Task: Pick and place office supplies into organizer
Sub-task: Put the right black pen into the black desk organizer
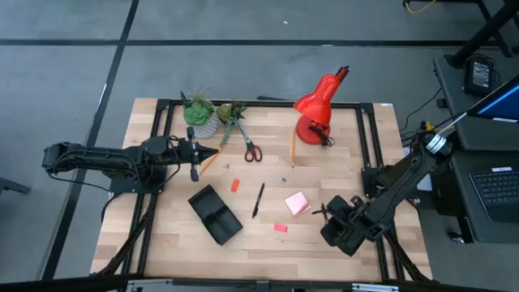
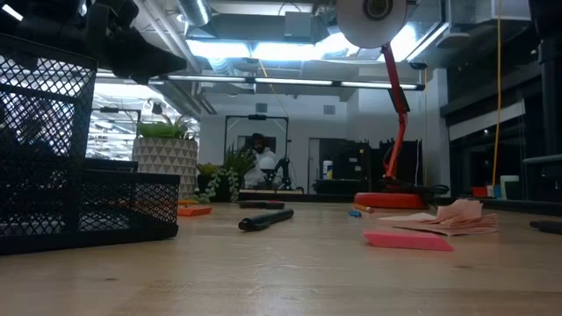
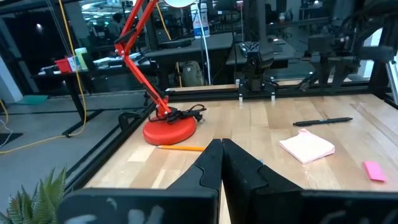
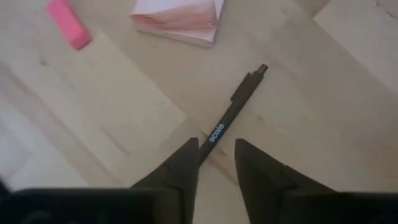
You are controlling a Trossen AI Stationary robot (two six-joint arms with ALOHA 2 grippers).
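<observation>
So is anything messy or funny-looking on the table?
Yes: the pink sticky-note pad looks ruffled, its sheets fanned and curling. The organizer sits crooked on the table, with nothing visibly inside it.

The right gripper (image 4: 214, 158) hung with its jaws a little apart and a black pen (image 4: 231, 113) running out from the gap between them; past the pen's far tip lay bare wood, then the pink sticky-note pad (image 4: 180, 17) and a pink eraser (image 4: 68, 23) off to one side. Ahead of the left gripper's (image 3: 221, 152) closed jaws stood the red lamp (image 3: 168, 127) base, with a pencil (image 3: 180, 148) lying just before it; beside that the table (image 3: 348, 146) lay open.
</observation>
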